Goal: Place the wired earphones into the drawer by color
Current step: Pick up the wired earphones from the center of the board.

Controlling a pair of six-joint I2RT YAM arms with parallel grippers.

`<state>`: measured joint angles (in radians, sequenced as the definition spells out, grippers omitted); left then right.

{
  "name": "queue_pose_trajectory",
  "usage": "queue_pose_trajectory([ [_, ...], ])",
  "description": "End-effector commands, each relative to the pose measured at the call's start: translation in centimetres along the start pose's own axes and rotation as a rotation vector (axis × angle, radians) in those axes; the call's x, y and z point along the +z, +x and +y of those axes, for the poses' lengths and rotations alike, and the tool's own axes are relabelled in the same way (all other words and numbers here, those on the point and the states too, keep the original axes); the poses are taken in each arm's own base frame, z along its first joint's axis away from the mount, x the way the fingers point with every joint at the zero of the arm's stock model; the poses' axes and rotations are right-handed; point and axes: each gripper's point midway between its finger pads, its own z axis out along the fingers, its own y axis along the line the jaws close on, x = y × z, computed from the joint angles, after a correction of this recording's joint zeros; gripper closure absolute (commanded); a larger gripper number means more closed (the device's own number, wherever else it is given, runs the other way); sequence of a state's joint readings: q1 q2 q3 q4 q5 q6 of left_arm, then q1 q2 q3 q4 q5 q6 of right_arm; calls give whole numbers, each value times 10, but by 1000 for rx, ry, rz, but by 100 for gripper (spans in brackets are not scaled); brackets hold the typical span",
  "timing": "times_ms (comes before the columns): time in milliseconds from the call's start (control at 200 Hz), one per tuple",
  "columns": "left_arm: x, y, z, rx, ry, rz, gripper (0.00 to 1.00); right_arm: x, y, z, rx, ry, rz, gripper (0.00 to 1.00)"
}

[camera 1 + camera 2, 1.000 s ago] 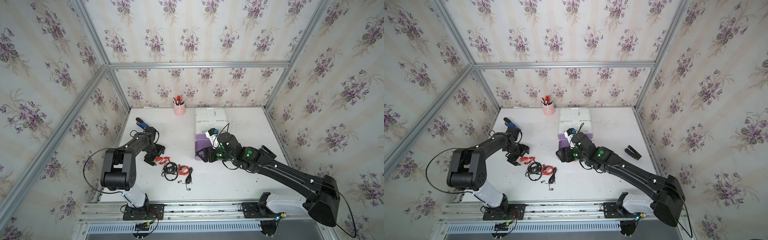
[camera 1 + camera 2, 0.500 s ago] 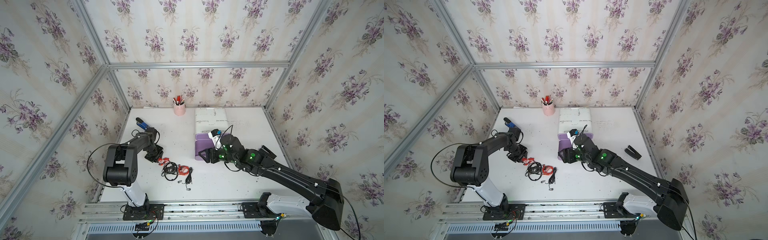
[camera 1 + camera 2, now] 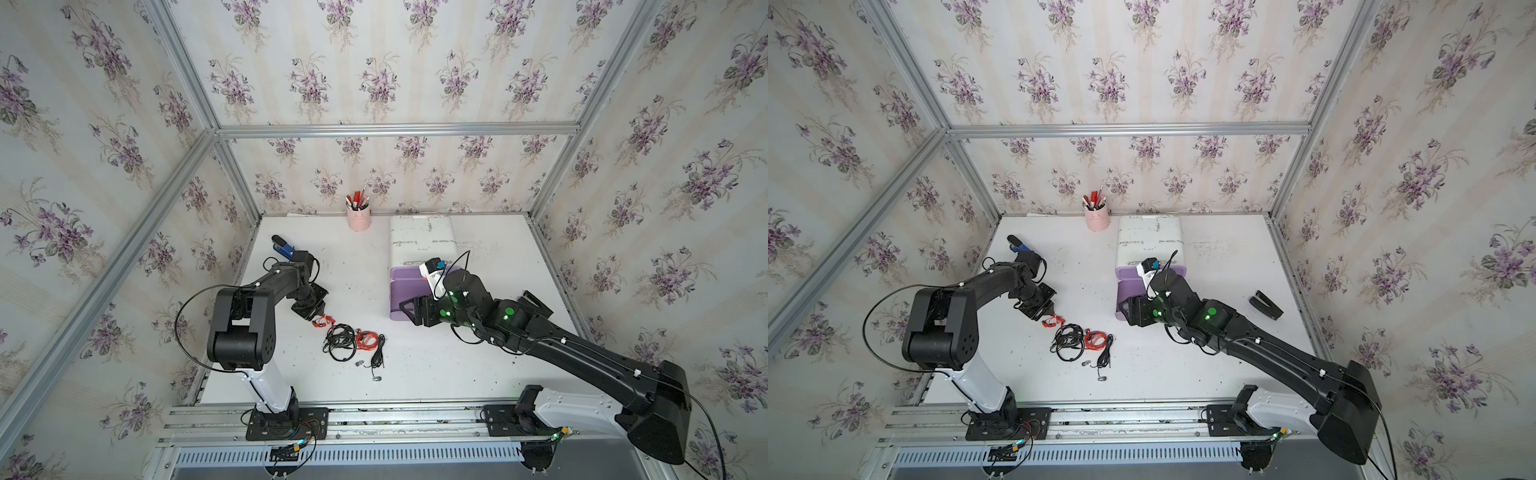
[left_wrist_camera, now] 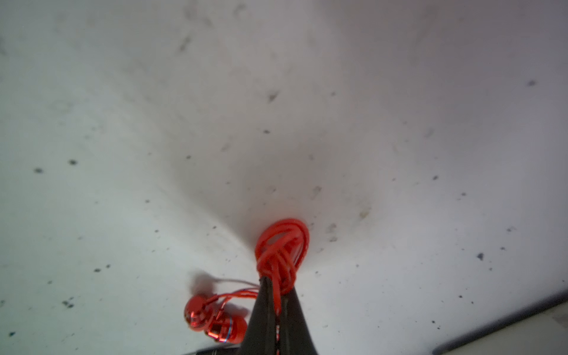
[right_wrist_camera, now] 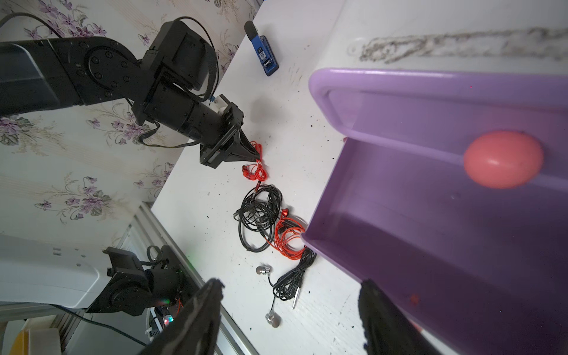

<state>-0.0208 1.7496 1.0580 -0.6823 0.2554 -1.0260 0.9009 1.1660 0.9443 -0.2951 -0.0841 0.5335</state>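
In both top views the left gripper (image 3: 318,312) is down at the table (image 3: 415,374), well apart from the drawer (image 3: 401,291), with its jaws pinched onto the red earphones (image 3: 323,321). The black earphones (image 3: 340,338) and a second red bundle (image 3: 368,340) lie between that grip and the drawer. The right gripper (image 3: 409,309) waits at the drawer's pulled-out front, probably to keep the tray open for the drop. The arm covers part of the drawer.

In the left wrist view the fingers (image 4: 264,307) clamp the coil of the red earphones (image 4: 282,242) near its middle, likely so the bundle lifts as one. A loop pokes past the tips and the earbuds (image 4: 215,322) trail loose on the table. The drawer is out of this view.

In the right wrist view the right gripper (image 5: 291,282) stands wide, gripping nothing. One finger is just beside the drawer's wall; whether it touches is hard to tell. The pink knob (image 5: 504,159) is in focus. The drawer's inside looks bare, though part is cut off. The second red bundle (image 5: 289,236) is partly hidden behind the drawer's corner.
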Motion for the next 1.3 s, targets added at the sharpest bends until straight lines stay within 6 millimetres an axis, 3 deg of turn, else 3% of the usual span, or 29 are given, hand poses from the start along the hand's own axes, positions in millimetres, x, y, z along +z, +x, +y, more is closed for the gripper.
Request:
queue_pose_trajectory([
  [0,-19,-8,-23,69,96,-46,100,-3,-8,2,5,-2,-32,27],
  [265,-104,-5,-69,275,331,-151,98,-9,-27,14,-49,-20,-65,26],
  [375,-145,14,-92,363,471,-129,98,-13,-40,27,-81,-98,-88,25],
  [480,-183,38,-115,474,630,-111,96,-15,-54,40,-80,-215,-93,24],
  [500,-201,47,-119,509,685,-126,96,-15,-57,42,-78,-241,-91,24],
  [599,-241,83,-136,654,842,-137,94,-13,-65,58,-64,-394,-63,24],
  [694,-265,117,-144,765,928,-135,93,-5,-68,70,-69,-482,-37,24],
  [859,-275,156,-146,868,957,-108,93,2,-79,85,-75,-568,-42,24],
  [1294,-269,181,-153,909,960,-86,95,14,-81,82,-67,-554,-38,28],
])
